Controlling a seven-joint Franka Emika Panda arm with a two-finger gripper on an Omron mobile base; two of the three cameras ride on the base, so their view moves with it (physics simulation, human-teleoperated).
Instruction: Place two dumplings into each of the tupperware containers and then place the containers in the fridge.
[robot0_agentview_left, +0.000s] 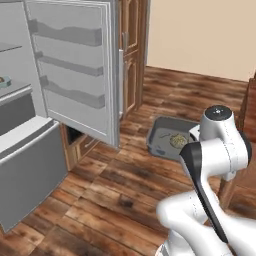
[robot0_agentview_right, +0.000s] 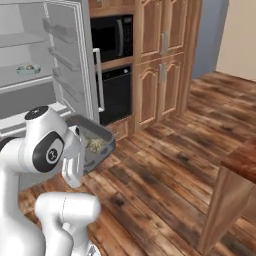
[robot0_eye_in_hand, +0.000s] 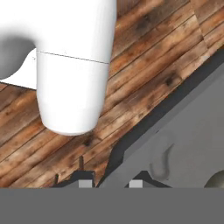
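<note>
My gripper (robot0_eye_in_hand: 111, 183) is shut on the rim of the larger dark grey tupperware container (robot0_eye_in_hand: 188, 131), with one fingertip on each side of the wall. The tub hangs above the wood floor in front of the open fridge (robot0_agentview_left: 15, 30), as seen in the left base view (robot0_agentview_left: 162, 135) and the right base view (robot0_agentview_right: 100, 131). Tan dumplings (robot0_agentview_left: 177, 141) lie inside it (robot0_agentview_right: 95, 145), and one shows at the hand view's edge (robot0_eye_in_hand: 217, 180). The small pale blue container (robot0_agentview_right: 28, 69) rests on a fridge shelf (robot0_agentview_left: 4, 81), with something tan in it.
The fridge door (robot0_agentview_left: 75, 65) stands swung open between the fridge and the wooden cabinets (robot0_agentview_right: 160, 60). A black wall oven (robot0_agentview_right: 114, 65) sits right of the door. A wooden counter end (robot0_agentview_right: 242, 162) stands at the right. The fridge's grey lower front (robot0_agentview_left: 30, 170) juts out.
</note>
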